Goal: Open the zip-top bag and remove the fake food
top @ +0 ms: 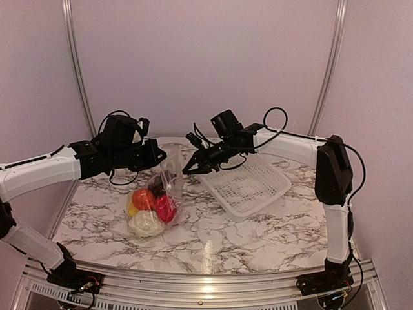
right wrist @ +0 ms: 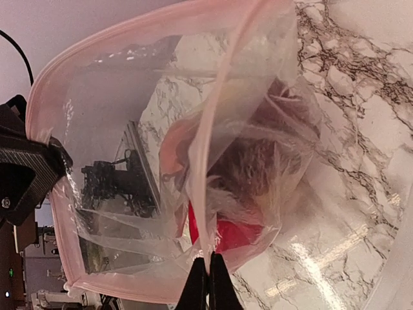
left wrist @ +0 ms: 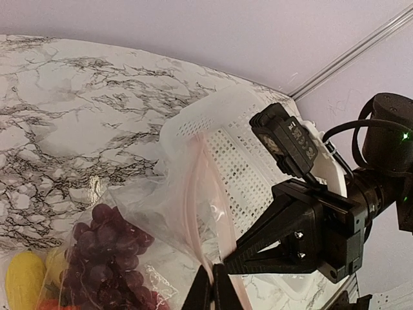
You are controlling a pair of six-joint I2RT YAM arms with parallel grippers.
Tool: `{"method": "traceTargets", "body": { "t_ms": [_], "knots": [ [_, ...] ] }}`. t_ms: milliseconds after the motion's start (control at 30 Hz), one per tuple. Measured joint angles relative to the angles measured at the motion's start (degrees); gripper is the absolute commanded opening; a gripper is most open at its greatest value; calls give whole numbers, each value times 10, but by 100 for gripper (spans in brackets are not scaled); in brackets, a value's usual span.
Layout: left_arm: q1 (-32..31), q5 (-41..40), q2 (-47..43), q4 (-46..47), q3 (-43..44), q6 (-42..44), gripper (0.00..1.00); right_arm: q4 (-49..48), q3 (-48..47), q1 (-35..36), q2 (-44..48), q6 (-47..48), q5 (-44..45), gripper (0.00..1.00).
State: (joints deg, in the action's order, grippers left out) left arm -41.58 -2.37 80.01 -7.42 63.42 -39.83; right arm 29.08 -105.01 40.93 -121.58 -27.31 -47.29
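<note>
Marble-look table [top: 258,239] before pale lilac walls [top: 206,58], seemingly metal corner rails [top: 74,58]

The place is a robot test cell in a laboratory, not a home. Two arms, the left arm [top: 39,171] and the right arm [top: 332,174], stand on an aluminium rail [top: 206,289] at 6 o'clock of a marble-pattern table [top: 258,239]. Plain pale walls [top: 206,58] with metal posts [top: 75,58] (at 11 and 1 o'clock) close it in. The goods are props: fake food [top: 155,206] in a zip-top bag [top: 171,169], and a white basket [top: 248,187] at 2 o'clock.
</note>
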Motion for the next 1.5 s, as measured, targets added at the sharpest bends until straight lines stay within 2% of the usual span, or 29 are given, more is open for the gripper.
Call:
{"method": "traceTargets", "body": {
  "t_ms": [267,533,600,700,767,833,1133,1333,1500],
  "knots": [
    [0,-17,-29,-19,-14,17,0,77,26,-16,40,64,51,0],
    [0,-23,-40,-49,-14,41,0,155,30,-16,55,160,174,0],
    [0,-19,-40,-50,-14,47,0,162,30,-15,55,180,197,15],
    [-1,0,-40,-50,-13,58,0,165,30,-12,62,203,214,30],
    [-2,20,-40,-50,-13,64,0,160,30,-9,73,214,218,38],
    [-4,36,-38,-49,-12,68,0,143,29,-4,89,221,219,40],
    [-19,67,-28,-47,-7,80,0,27,-5,22,136,224,182,30],
    [-19,68,-22,-43,-6,78,0,19,-24,43,114,214,161,23],
    [-19,56,-21,-35,-6,70,0,23,6,61,93,210,161,20]
  ]
}}
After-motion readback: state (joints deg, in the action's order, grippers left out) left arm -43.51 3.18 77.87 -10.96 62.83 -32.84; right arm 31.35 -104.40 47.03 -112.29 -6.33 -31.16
